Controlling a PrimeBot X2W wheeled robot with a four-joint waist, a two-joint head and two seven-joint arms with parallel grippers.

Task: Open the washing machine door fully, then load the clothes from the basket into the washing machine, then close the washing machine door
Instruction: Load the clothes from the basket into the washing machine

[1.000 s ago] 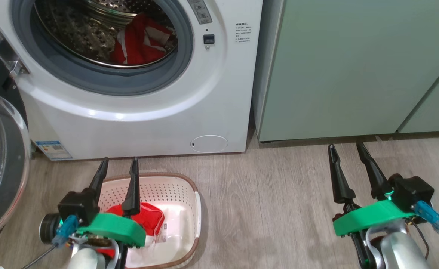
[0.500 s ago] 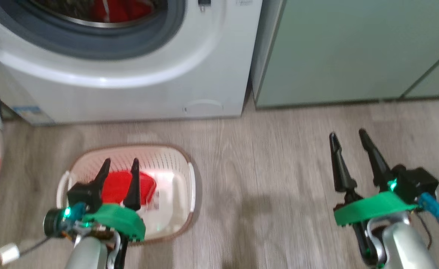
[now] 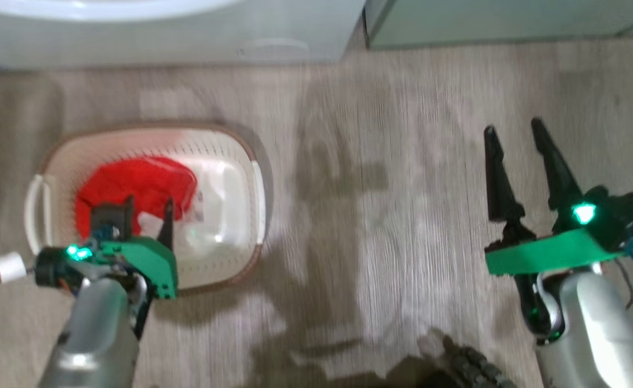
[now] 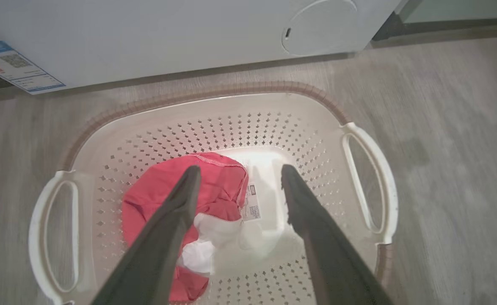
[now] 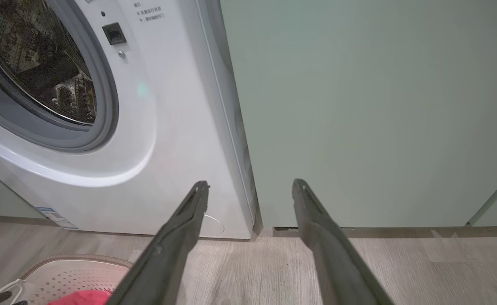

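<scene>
Wood-grain floor (image 4: 443,169) carries the basket (image 4: 214,127), its label (image 4: 252,207) illegible.

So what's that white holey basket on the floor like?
The cream plastic basket is a rounded tub with a brown rim, dotted holes in its walls and a white loop handle at each end. It sits upright on the grey wood floor, just before the white washing machine. Inside lie a red-and-white garment and a paper label. The open left gripper hangs over it.

The washing machine (image 3: 160,32) is blurred and cut off at twelve o'clock. The left gripper (image 4: 240,167) hides the clothes' (image 4: 214,182) seven o'clock part.
</scene>
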